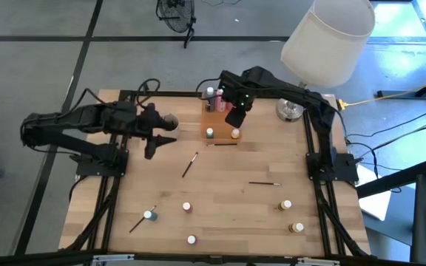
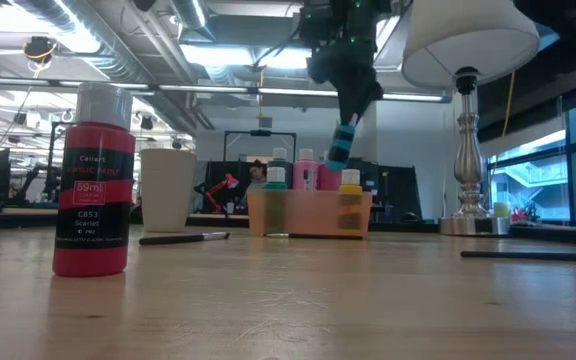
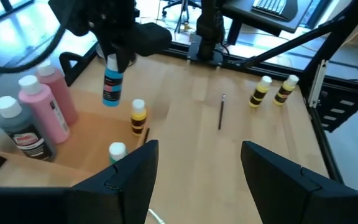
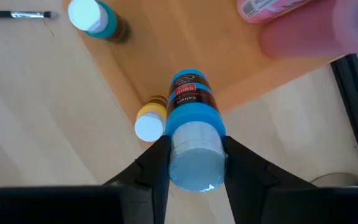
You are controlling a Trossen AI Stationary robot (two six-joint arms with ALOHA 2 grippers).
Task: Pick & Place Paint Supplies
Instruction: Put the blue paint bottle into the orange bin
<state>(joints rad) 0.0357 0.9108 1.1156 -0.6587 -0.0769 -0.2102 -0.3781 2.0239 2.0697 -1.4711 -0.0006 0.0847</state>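
Near the low camera: red Scarlet paint pot, white-capped, upright close to the table's front edge. Farther back, right gripper raised above the orange tray, fingers clamped on the white cap of a blue paint pot, pot hanging tilted, clear of the tray floor. Inside the tray: teal-labelled pot and yellow pot along the near side, pink squeeze bottles and a dark bottle at the far side. Thin paintbrush lying just outside the tray's front wall.

Left gripper hovering left of the tray, fingers part open, empty; grey cup just beside it.

Open wood across the table's middle, broken only by two brushes. Loose pots gathered toward the front edge, two yellow ones near the right edge. Lamp standing at the far right corner, behind the right arm.
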